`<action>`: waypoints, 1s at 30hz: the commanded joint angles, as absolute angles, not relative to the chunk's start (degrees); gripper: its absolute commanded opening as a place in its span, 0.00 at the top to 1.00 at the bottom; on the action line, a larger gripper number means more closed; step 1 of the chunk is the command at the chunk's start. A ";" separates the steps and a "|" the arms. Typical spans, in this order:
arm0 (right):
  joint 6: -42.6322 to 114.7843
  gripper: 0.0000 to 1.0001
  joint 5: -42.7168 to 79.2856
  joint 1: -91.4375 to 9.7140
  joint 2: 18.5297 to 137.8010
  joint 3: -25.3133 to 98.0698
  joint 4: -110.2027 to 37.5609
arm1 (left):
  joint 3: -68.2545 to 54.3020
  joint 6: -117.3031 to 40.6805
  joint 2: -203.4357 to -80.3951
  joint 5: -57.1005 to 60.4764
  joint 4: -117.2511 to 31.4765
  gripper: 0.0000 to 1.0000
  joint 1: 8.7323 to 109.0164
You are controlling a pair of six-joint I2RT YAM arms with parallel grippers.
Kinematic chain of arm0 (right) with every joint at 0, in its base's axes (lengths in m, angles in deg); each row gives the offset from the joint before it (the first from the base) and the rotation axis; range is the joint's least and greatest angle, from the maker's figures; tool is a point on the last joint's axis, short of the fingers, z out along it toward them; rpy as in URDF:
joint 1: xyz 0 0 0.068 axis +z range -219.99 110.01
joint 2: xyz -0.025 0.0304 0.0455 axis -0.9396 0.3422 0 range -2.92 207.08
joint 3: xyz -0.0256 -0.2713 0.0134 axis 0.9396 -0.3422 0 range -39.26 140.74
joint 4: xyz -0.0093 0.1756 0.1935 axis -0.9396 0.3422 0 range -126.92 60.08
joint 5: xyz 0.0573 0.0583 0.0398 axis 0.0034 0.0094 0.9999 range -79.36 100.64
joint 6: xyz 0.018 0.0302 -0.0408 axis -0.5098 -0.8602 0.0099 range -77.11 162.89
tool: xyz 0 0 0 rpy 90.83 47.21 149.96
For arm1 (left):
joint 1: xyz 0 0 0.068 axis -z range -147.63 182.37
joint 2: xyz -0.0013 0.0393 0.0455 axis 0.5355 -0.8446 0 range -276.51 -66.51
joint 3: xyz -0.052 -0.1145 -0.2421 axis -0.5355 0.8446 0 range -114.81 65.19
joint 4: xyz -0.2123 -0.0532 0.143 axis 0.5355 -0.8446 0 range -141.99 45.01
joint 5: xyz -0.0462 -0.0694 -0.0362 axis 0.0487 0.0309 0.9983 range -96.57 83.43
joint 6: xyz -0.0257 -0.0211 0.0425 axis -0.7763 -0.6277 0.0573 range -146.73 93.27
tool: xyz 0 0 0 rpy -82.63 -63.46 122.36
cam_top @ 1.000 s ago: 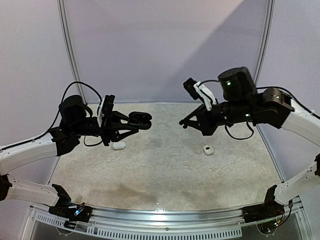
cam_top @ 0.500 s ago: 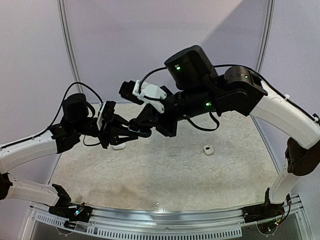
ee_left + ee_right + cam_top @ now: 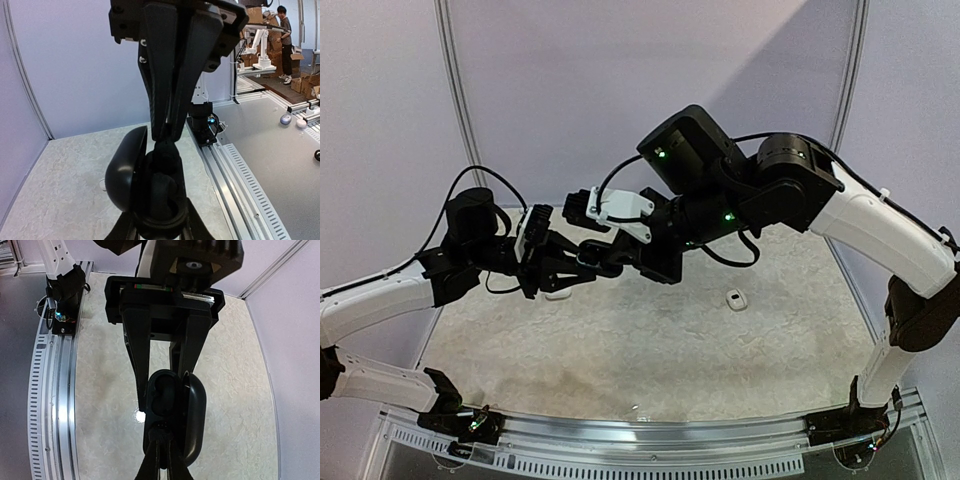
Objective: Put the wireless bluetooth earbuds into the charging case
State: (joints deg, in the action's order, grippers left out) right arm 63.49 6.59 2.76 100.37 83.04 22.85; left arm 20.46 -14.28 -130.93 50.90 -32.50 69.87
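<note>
My left gripper (image 3: 586, 260) is shut on the black charging case (image 3: 594, 252) and holds it in the air over the left half of the table. The lid (image 3: 125, 175) stands open beside the case body (image 3: 161, 200). My right gripper (image 3: 611, 256) reaches across to it. In the right wrist view its shut tips (image 3: 165, 440) rest at the case's near well (image 3: 167, 395), with a small black earbud (image 3: 166, 151) pinched between them. A small white object (image 3: 735, 299) lies on the table further right.
A small white object (image 3: 558, 293) lies on the table under my left gripper, partly hidden. The metal rail (image 3: 235, 170) runs along the near table edge with the arm bases on it. Purple walls close off the back and both sides.
My right arm has swung left across the table and brought its shut tips onto the open case. The left gripper and the case have dropped slightly.
</note>
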 commanded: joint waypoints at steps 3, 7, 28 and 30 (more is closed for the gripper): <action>64.83 1.00 3.72 3.11 100.04 82.48 23.95 | 20.31 -13.54 -130.11 51.28 -31.81 1.00 70.52; 64.78 1.00 3.21 3.09 100.64 81.72 22.71 | 21.42 -15.66 -129.82 51.23 -27.88 1.00 70.52; 63.94 0.63 0.71 3.13 98.80 80.34 19.61 | 22.92 -19.16 -129.31 49.78 -26.72 1.00 70.87; 63.15 0.61 1.09 3.09 97.48 80.17 17.38 | 23.52 -20.52 -129.33 47.77 -27.49 1.00 70.81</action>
